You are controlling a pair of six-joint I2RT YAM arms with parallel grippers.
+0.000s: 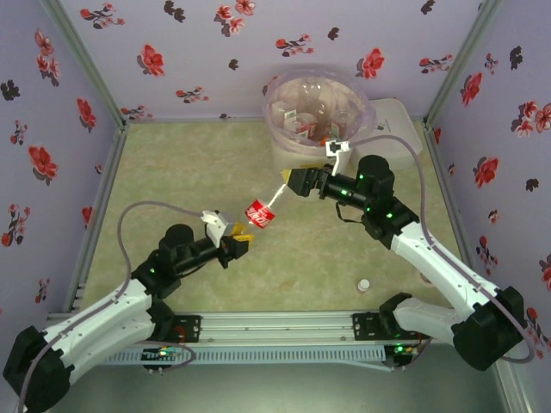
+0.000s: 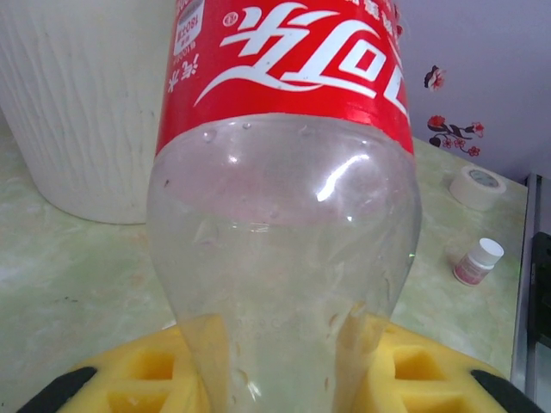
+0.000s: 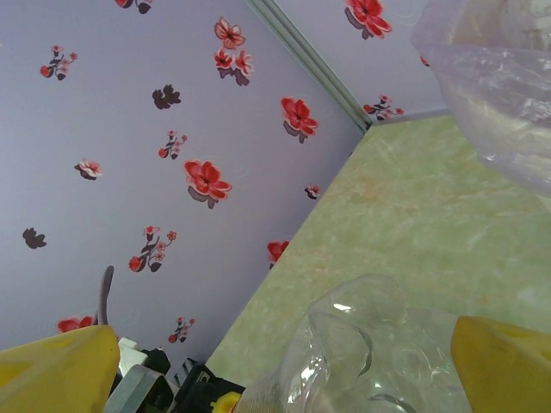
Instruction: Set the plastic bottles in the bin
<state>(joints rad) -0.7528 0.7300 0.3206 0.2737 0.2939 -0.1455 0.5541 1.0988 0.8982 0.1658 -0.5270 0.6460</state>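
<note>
Top camera first: the left end effector (image 1: 244, 237) is clamped on one end of a red-label bottle (image 1: 259, 213), which is held up off the worktop (image 1: 172, 172) about mid-table. The bottle's clear end points up toward the right end effector (image 1: 288, 181), which sits right at that end and just in front of the bin (image 1: 284, 151). The bin is at the far edge and there are a few bottles (image 1: 303, 120) inside it. A small white-capped bottle (image 1: 364, 284) stands alone on the worktop near the right arm's base. A flat white box (image 1: 403, 116) is just to the right of the bin.

Left wrist cam: the red-label bottle (image 2: 284, 215) is huge in frame, and its clear part is pinched between the yellow fingers (image 2: 151, 374) of the left end effector (image 2: 284, 383). The bin wall (image 2: 77, 112) is on the left. The white-capped bottle (image 2: 478, 262) and a tape roll (image 2: 479, 187) are off to the right.

Right wrist cam: the right end effector (image 3: 284, 370) has its yellow fingers (image 3: 60, 370) spread wide. The bottle's clear end (image 3: 370, 353) sits between them, and it's clearly not squeezed. The bin's bag (image 3: 491, 77) is top right.
</note>
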